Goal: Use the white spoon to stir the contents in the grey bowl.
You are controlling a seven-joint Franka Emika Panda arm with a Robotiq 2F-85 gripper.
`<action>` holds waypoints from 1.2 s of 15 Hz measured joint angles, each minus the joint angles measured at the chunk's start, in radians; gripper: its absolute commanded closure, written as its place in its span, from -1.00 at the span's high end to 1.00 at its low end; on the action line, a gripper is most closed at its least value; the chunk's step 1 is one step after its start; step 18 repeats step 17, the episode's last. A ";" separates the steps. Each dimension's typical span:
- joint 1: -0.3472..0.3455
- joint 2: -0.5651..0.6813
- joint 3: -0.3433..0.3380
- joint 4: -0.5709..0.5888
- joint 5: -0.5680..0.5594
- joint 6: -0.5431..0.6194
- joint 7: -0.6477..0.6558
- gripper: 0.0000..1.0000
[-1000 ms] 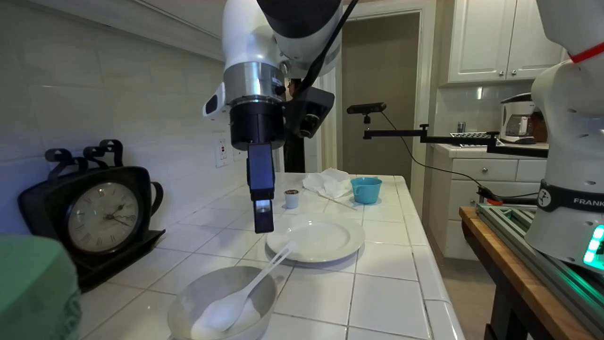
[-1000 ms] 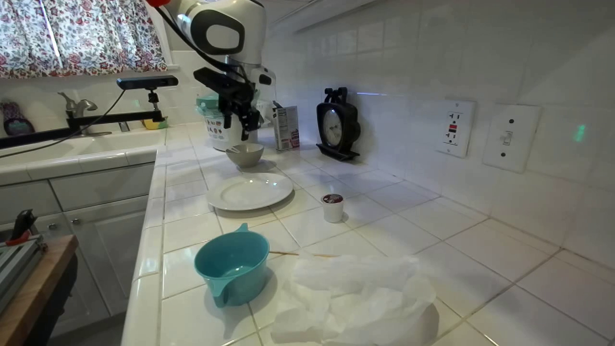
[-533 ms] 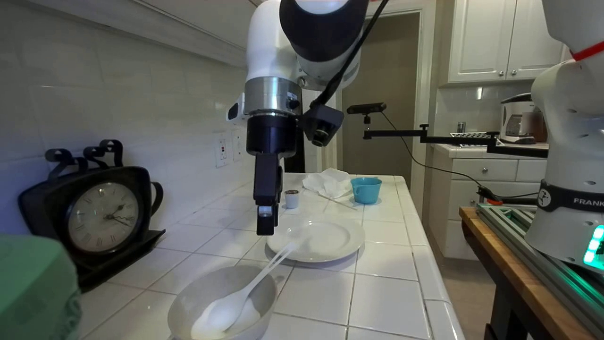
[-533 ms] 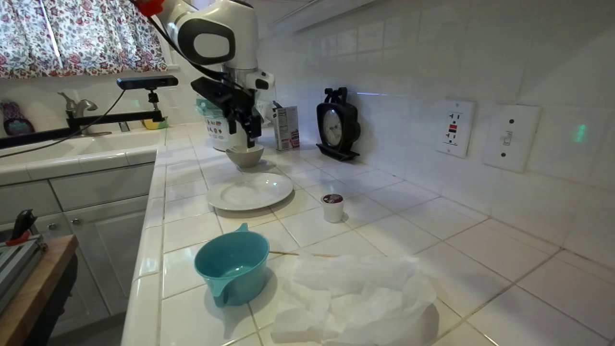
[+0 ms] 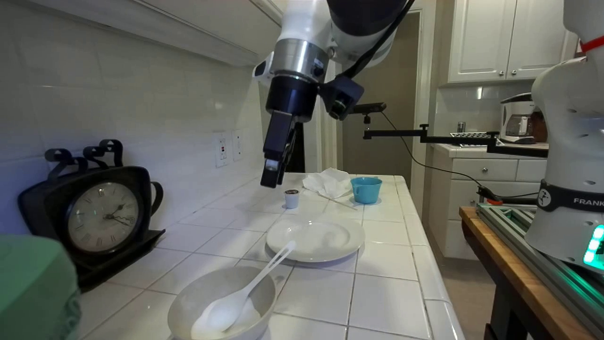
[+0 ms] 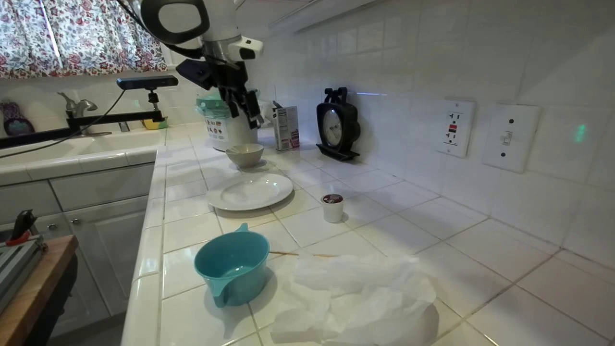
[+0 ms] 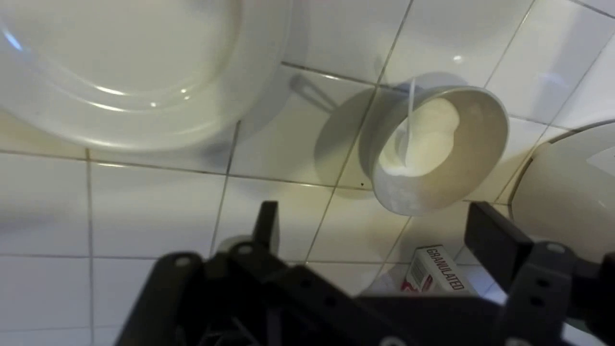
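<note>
Jaws are gaping wide, hanging well above bench (image 5: 387,297). White spoon (image 5: 255,282) is leaning over rim of grey bowl (image 7: 473,144), its head resting in the white contents (image 7: 432,137).

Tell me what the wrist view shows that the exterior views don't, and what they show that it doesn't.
Only in the wrist view: the readable word GRANULATED on the box.
In both exterior views only: the blue cup, crumpled paper and wall outlet.
Shared by all: the grey bowl, white plate and black fingers. The wrist view and an exterior view also share the white spoon and white mound.
</note>
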 measured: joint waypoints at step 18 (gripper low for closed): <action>0.000 -0.306 -0.064 -0.091 -0.220 -0.363 0.191 1.00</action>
